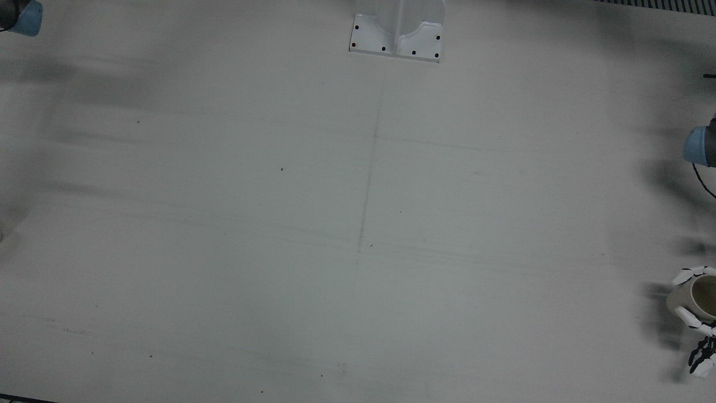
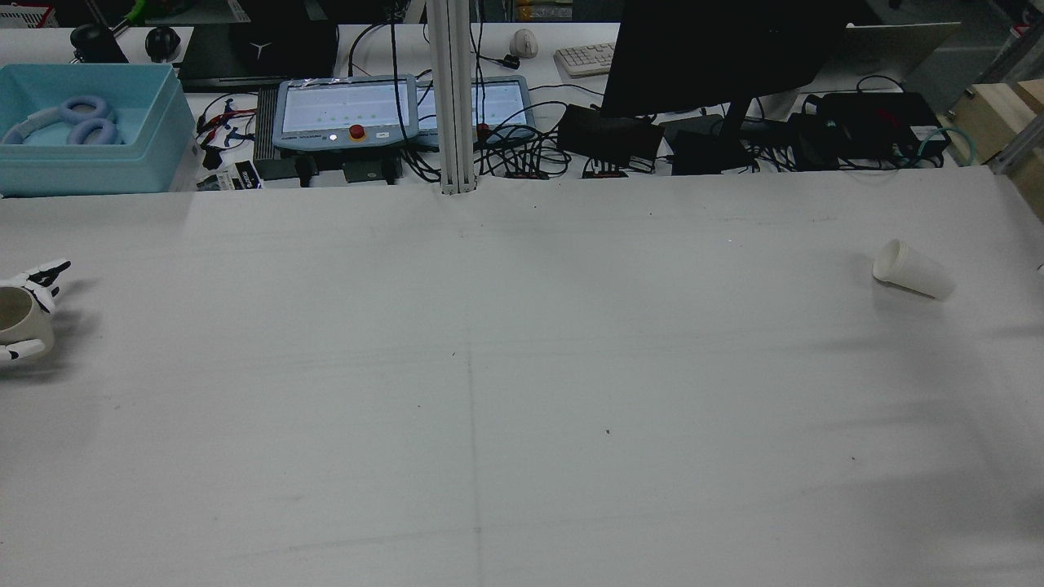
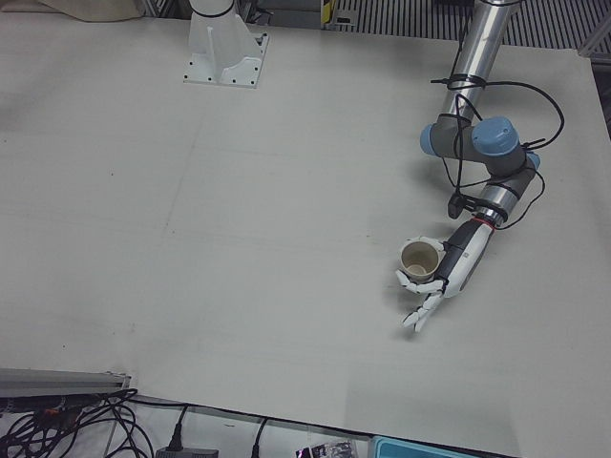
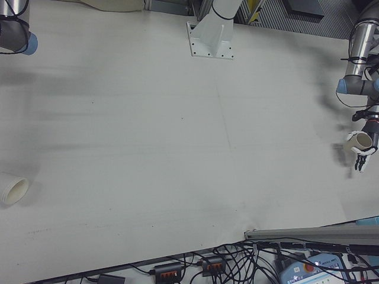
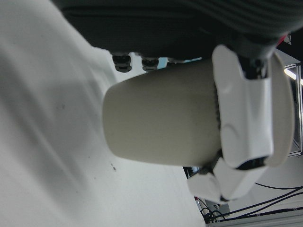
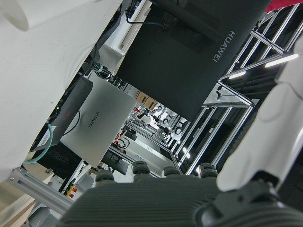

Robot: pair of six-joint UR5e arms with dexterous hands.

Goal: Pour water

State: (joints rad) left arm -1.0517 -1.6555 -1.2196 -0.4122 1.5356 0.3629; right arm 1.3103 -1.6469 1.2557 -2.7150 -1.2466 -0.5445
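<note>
Rear view, scanning left to right: my left robot hand (image 2: 24, 314) is wrapped around an upright beige cup (image 2: 16, 314) at the picture's left edge, and far across lies a white paper cup (image 2: 912, 269) tipped on its side. That one looks light and easily crushed (I'd take it mid-wall, gently). My right robot hand (image 6: 265, 132) shows its thumb and four fingertips on its own camera; I cannot tell its state.
</note>
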